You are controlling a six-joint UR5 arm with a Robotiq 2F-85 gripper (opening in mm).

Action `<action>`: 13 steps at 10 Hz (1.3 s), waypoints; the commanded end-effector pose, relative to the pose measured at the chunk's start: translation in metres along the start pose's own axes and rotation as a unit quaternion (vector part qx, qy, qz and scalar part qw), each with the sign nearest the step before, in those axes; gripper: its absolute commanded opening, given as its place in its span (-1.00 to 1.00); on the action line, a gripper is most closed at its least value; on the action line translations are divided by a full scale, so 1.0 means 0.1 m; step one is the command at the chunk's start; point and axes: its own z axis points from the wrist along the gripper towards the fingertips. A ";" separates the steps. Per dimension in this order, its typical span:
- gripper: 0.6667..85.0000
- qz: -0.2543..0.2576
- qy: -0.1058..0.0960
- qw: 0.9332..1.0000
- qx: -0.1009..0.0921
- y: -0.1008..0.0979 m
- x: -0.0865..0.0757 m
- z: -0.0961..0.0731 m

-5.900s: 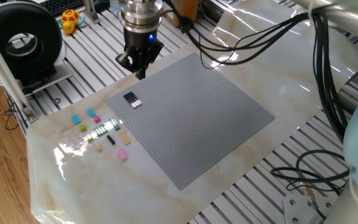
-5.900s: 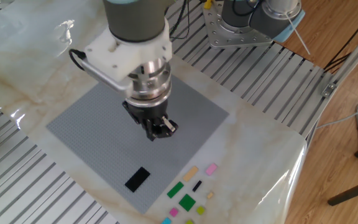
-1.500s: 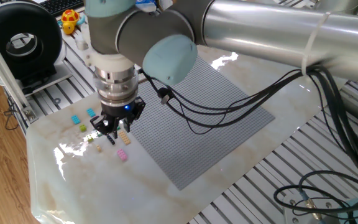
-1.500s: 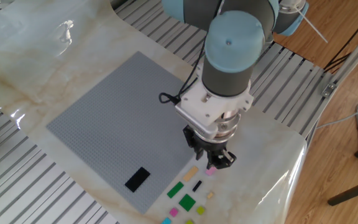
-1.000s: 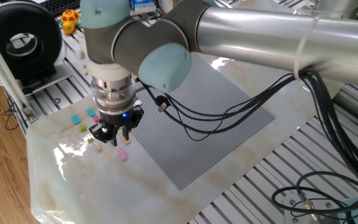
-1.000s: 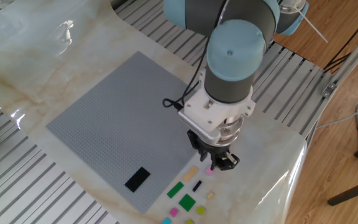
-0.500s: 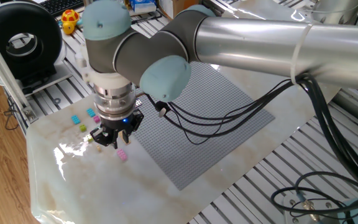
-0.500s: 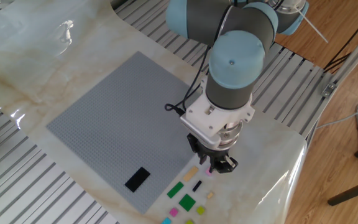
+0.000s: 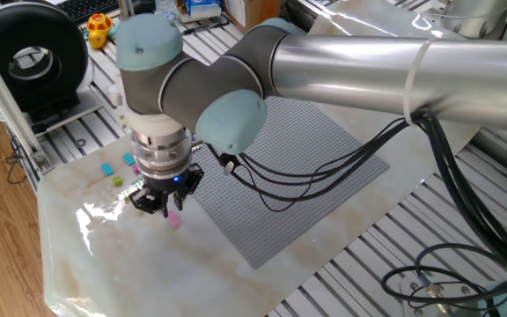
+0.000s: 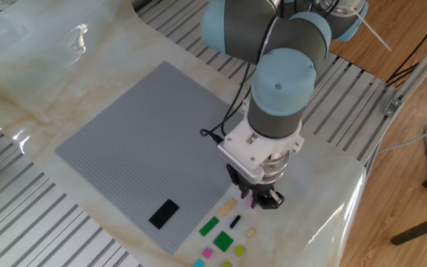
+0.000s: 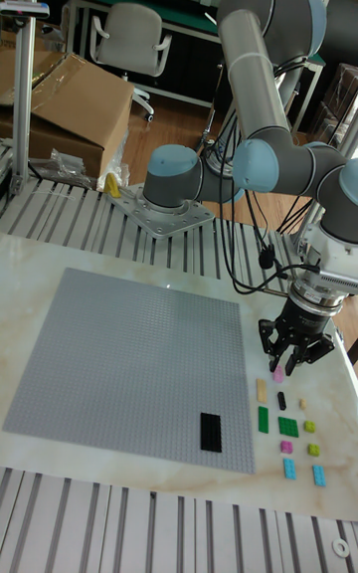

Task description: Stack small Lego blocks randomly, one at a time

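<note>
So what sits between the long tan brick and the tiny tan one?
A small black Lego brick, touching neither the long tan brick nor the tiny tan brick, clearest in the tall fixed view.

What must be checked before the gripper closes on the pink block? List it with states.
1. Gripper open: ok, the fingers stand spread.
2. Gripper low over the pink block: ok, the block shows right at the fingertips in the tall view.
3. Block centred between the fingers: roughly, it shows just below and between the fingertips in both fixed views.
4. Room around it: not ok, the tan block lies close beside the pink one and a finger might nudge it.
5. Place to stack: ok, the black block sits uncovered on the baseplate.
6. Cables free of the blocks: ok, they hang over the baseplate side.
</note>
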 end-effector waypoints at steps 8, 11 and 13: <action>-0.28 0.007 -0.003 1.000 -0.002 0.04 -0.01 0.06; -0.29 0.005 -0.007 1.000 -0.004 0.04 0.00 0.09; -0.30 0.004 -0.006 1.000 -0.007 0.05 0.00 0.09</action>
